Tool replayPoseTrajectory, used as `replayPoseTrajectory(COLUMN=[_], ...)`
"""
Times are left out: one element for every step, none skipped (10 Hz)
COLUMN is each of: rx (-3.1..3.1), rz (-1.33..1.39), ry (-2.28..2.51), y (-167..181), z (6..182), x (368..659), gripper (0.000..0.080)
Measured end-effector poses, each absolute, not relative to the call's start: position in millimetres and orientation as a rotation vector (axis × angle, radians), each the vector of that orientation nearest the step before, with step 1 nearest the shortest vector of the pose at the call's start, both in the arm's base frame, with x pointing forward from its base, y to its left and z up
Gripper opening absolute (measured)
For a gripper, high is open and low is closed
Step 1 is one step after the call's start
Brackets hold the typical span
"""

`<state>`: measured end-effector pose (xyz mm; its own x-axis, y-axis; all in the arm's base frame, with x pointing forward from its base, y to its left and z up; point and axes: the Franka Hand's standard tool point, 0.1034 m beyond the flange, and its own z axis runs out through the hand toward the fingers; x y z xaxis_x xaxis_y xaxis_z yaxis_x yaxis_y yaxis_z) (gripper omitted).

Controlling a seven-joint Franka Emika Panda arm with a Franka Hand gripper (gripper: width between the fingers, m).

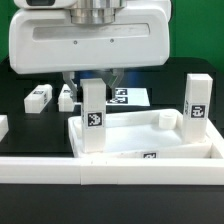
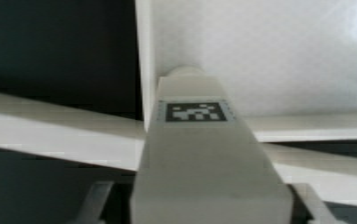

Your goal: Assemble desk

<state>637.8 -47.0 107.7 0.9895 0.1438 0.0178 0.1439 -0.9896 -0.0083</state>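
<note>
1. Tabletop (image 1: 130, 140) low centre of exterior frame, just above rail (image 1: 110, 178)
2. Held leg (image 1: 93, 120) upright at its left corner, second leg (image 1: 197, 108) upright at right
3. Gripper (image 1: 93, 84) closed onto held leg, fingers snug on its sides
4. Loose legs (image 1: 38, 97) upper left, marker board (image 1: 130, 96) centre

Bright even light, soft focus
The leg (image 2: 201, 150) is blurred close to the gripper (image 1: 92, 84); whites are washed out.

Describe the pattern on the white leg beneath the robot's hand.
A black-and-white square tag on the leg, clearest in the wrist view.
</note>
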Motion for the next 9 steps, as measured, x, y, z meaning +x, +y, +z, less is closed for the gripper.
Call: replayPoseTrajectory(rx=[-3.126, -3.112, -3.094, -3.072, -3.038, -3.007, -2.93, -2.84, -2.792], rz=[-0.027, -0.03, -0.028, -0.039, -0.054, -0.066, -0.062, -0.057, -0.053], ry=[-0.042, 0.187, 0.364, 0.523, 0.701, 0.817, 1.016, 1.219, 1.324], y=[-48.0, -48.2, -49.1, -48.2, -47.3, -48.0, -49.5, -50.8, -51.0], z=[107.5, 107.1, 106.9, 106.8, 106.6, 106.1, 105.8, 105.5, 105.5], x=[637.6, 637.5, 636.9, 637.2, 636.5, 635.8, 635.2, 634.7, 634.7], gripper=[0.0287, 0.0287, 0.0287, 0.0287, 0.0288, 0.0288, 0.0288, 0.0288, 0.0288])
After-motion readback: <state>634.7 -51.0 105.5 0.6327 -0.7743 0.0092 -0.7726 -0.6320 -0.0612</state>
